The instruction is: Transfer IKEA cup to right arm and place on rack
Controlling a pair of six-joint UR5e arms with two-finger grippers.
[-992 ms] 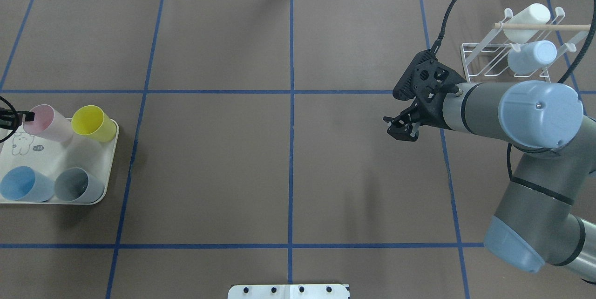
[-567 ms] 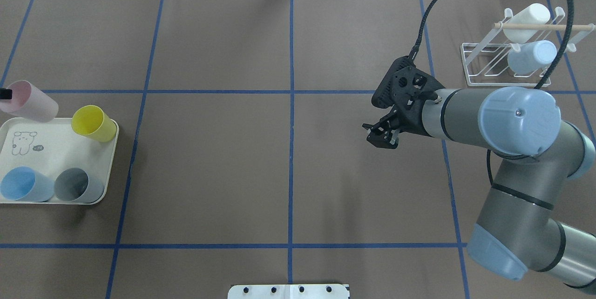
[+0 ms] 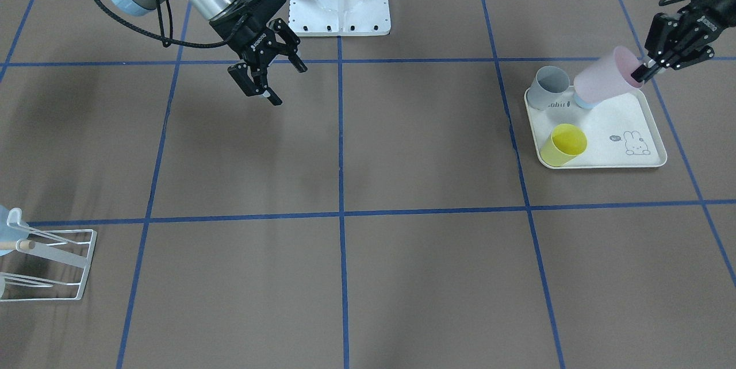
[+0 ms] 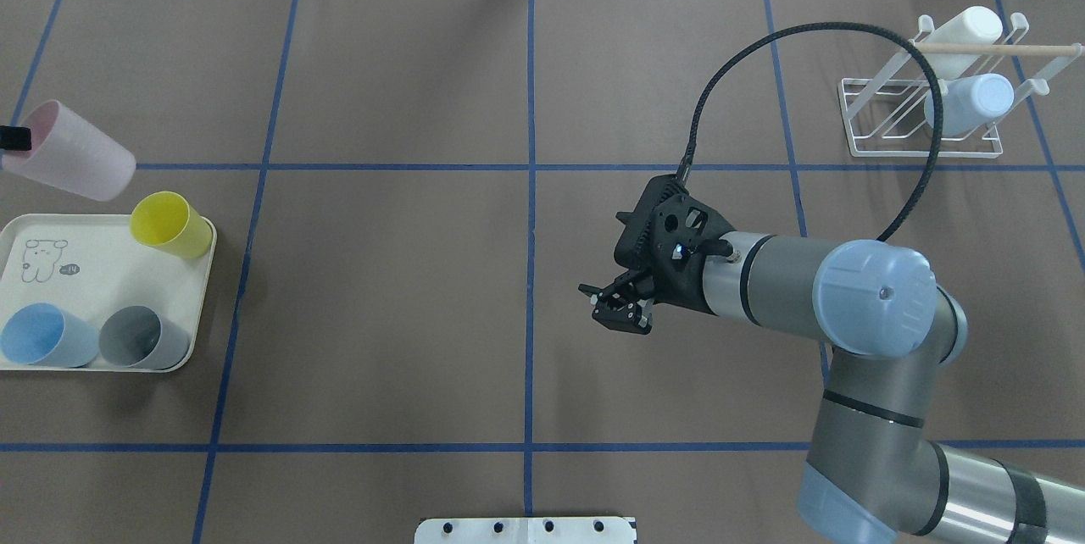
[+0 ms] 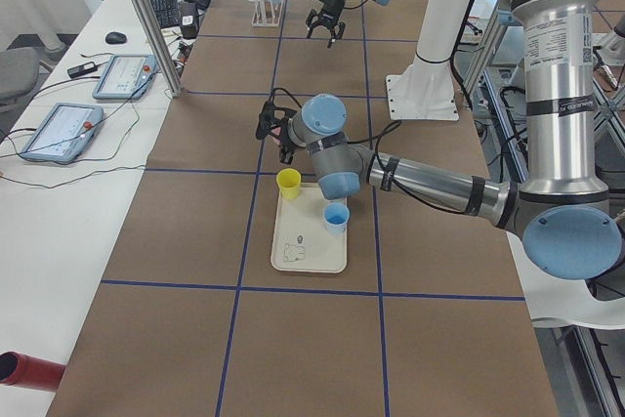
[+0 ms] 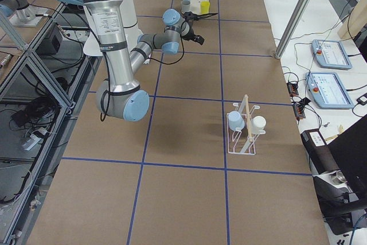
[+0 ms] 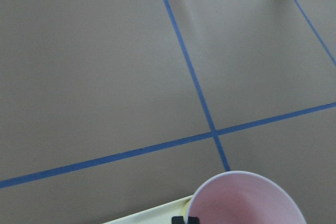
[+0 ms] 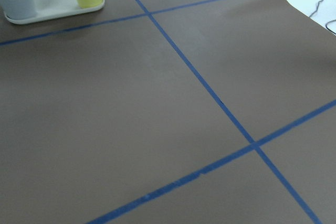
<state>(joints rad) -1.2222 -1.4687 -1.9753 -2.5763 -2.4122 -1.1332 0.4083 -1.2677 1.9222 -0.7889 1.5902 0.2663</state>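
Note:
A pink IKEA cup [image 4: 75, 152] hangs tilted above the table, just beyond the tray's far edge, with my left gripper [image 4: 12, 138] shut on its rim at the view's left border. From the front view, the pink cup [image 3: 605, 79] sits over the tray's back corner, pinched by the left gripper [image 3: 645, 72]. The left wrist view shows its rim [image 7: 247, 199] at the bottom. My right gripper [image 4: 617, 312] is open and holds nothing, hovering right of the table's centre line; the front view shows this right gripper [image 3: 283, 83] with its jaws spread. The white wire rack [image 4: 920, 152] stands far right.
The cream tray [image 4: 85, 281] holds a yellow cup [image 4: 169, 224], a blue cup [image 4: 41, 336] and a grey cup [image 4: 140, 338]. A white cup [image 4: 962, 40] and a pale blue cup [image 4: 970, 103] hang on the rack. The right arm's black cable [image 4: 814, 31] loops above the table.
The left gripper lifted the pink cup off the tray and carried it toward the table's far side. The right arm swung toward the table's centre and nearer the robot, gripper still open.

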